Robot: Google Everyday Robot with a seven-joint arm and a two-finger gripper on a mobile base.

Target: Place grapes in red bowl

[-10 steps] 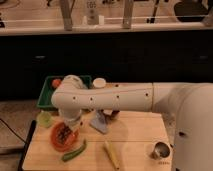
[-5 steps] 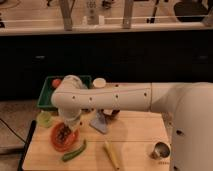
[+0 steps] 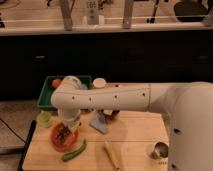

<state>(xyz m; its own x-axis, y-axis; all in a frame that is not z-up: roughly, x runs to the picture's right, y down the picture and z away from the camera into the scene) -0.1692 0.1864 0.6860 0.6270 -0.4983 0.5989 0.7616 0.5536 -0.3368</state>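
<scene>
Hovering above wooden table (image 3: 135,142): gripper (image 3: 64,133) over red bowl (image 3: 61,145).

On the worktop (image 3: 140,145): one red bowl (image 3: 58,142) near the left edge, with one end effector (image 3: 64,134) over it and one bunch of grapes (image 3: 62,135) there; one green tray (image 3: 46,95) at the back-left corner; one green pepper (image 3: 74,151); one metal cup (image 3: 160,150).

The end effector (image 3: 65,131) hangs in plain view below the arm; beneath it, the grapes (image 3: 62,135) blur inside the red bowl (image 3: 61,146).
</scene>
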